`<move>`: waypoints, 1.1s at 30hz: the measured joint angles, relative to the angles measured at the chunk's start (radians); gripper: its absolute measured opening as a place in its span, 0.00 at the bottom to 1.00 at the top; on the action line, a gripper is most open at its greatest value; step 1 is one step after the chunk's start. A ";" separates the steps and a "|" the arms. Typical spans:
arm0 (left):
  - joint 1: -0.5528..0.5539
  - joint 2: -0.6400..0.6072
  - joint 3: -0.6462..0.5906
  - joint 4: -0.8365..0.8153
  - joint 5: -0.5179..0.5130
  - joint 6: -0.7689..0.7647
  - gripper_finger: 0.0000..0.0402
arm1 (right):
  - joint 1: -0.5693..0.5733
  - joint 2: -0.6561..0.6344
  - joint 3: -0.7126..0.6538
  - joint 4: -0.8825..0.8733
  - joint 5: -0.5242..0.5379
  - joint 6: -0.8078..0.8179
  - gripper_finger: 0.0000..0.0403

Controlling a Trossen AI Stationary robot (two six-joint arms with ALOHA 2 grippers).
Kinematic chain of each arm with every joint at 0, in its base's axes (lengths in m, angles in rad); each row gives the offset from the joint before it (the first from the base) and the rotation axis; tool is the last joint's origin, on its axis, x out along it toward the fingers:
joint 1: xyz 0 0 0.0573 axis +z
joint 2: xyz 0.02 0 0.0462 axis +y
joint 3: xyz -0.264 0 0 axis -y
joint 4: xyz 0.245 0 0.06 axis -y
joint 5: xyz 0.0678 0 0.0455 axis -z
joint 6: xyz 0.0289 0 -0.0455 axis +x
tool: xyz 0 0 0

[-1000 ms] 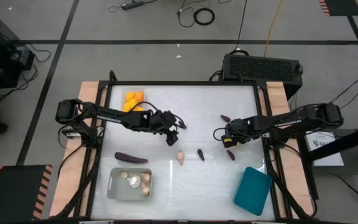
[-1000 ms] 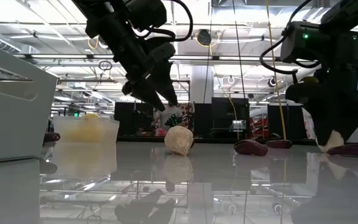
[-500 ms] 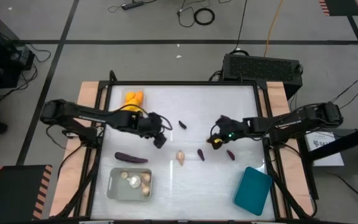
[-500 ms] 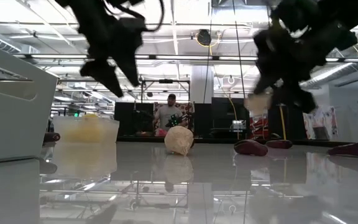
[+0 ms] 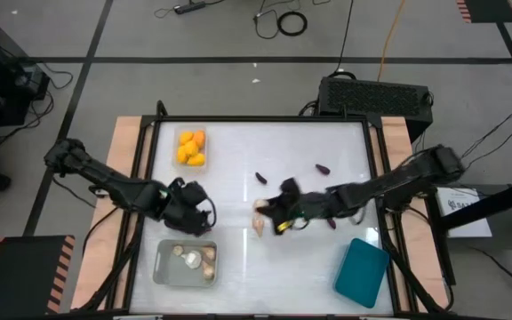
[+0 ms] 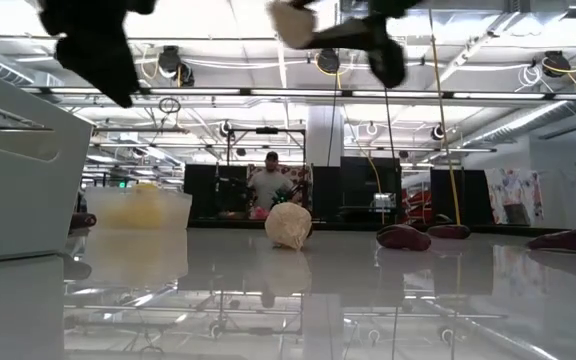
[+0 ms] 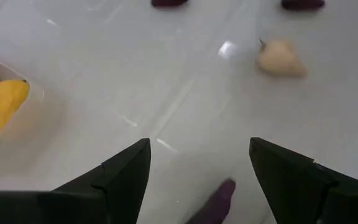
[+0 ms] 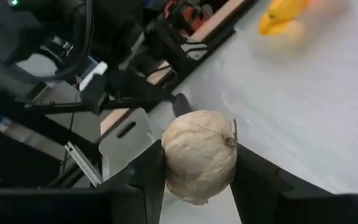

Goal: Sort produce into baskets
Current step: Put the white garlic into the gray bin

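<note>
High view: grey tray (image 5: pixel 162 264) with the other bulbs sits front-left. Right gripper (image 8: pixel 197 186) is clamped on a beige bulb (image 8: pixel 199 155) mid-table, so I'd carry it high over there. Left gripper (image 7: pixel 197 165) hangs open above the long eggplant (image 7: pixel 215 204).

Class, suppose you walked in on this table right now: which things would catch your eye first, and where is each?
First, the right gripper near the table's middle, its fingers clamped on a pale knobbly bulb carried above the surface. Next, the left gripper, fingers open, poised over the long dark eggplant at the table's left, just above the greyish tray. Then the bright orange-yellow fruits in the clear tray at the far left corner.
</note>
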 joint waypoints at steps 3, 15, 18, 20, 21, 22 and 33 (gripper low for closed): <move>-0.058 -0.003 0.000 -0.047 -0.007 -0.007 0.69 | 0.029 0.159 0.154 -0.002 0.004 0.004 0.36; -0.185 -0.006 -0.001 -0.068 -0.011 -0.055 0.69 | 0.090 0.636 0.729 -0.073 -0.042 -0.095 0.36; -0.188 -0.005 -0.001 -0.068 -0.011 -0.062 0.69 | 0.090 0.708 0.800 -0.073 -0.100 -0.101 0.36; -0.188 -0.005 -0.001 -0.068 -0.011 -0.064 0.69 | 0.090 0.750 0.838 -0.077 -0.132 -0.129 0.36; -0.188 -0.005 -0.001 -0.068 -0.012 -0.070 0.69 | 0.090 0.766 0.853 -0.085 -0.141 -0.158 0.36; -0.188 -0.005 -0.001 -0.070 -0.012 -0.075 0.69 | 0.090 0.777 0.864 -0.100 -0.149 -0.181 0.36; -0.188 -0.004 -0.001 -0.074 -0.022 -0.141 0.69 | 0.066 0.787 1.012 -0.437 -0.217 -0.278 0.57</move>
